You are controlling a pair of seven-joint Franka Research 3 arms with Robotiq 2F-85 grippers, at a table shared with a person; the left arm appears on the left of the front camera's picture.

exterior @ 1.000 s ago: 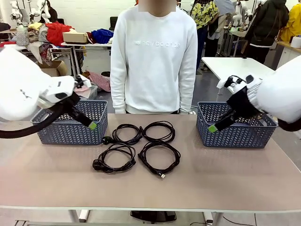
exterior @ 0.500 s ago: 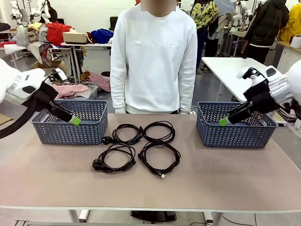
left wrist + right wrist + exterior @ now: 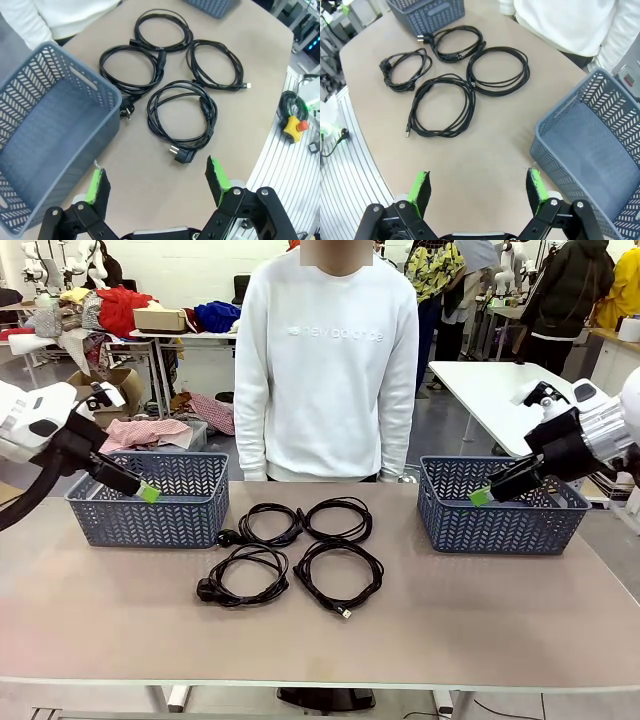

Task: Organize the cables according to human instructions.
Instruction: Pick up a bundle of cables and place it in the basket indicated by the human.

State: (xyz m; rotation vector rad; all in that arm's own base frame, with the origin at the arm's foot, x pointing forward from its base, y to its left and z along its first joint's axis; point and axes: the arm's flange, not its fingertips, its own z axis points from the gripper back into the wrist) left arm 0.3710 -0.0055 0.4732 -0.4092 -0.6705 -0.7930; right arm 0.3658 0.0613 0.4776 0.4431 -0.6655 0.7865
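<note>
I see my left gripper [image 3: 149, 493] up by the near rim of the left basket [image 3: 150, 525]. A second ago it hung lower and closer to the middle, at that basket's front corner, so it has pulled back and out. My right gripper [image 3: 481, 497] did the same on its side: it was in front of the right basket [image 3: 500, 532], and now its tip sits over that basket's near rim. In both wrist views the fingers [image 3: 97, 182] stand wide apart with nothing between them. The four black cables [image 3: 301, 524] have not moved. They lie in the middle of the worktop [image 3: 500, 620] between the two baskets, two coils at the back and two at the front, close together. The front left one has a chunky plug and the front right one has a small silver end. The person [image 3: 328, 380] in the white sweatshirt stands at the far side, same as before.
</note>
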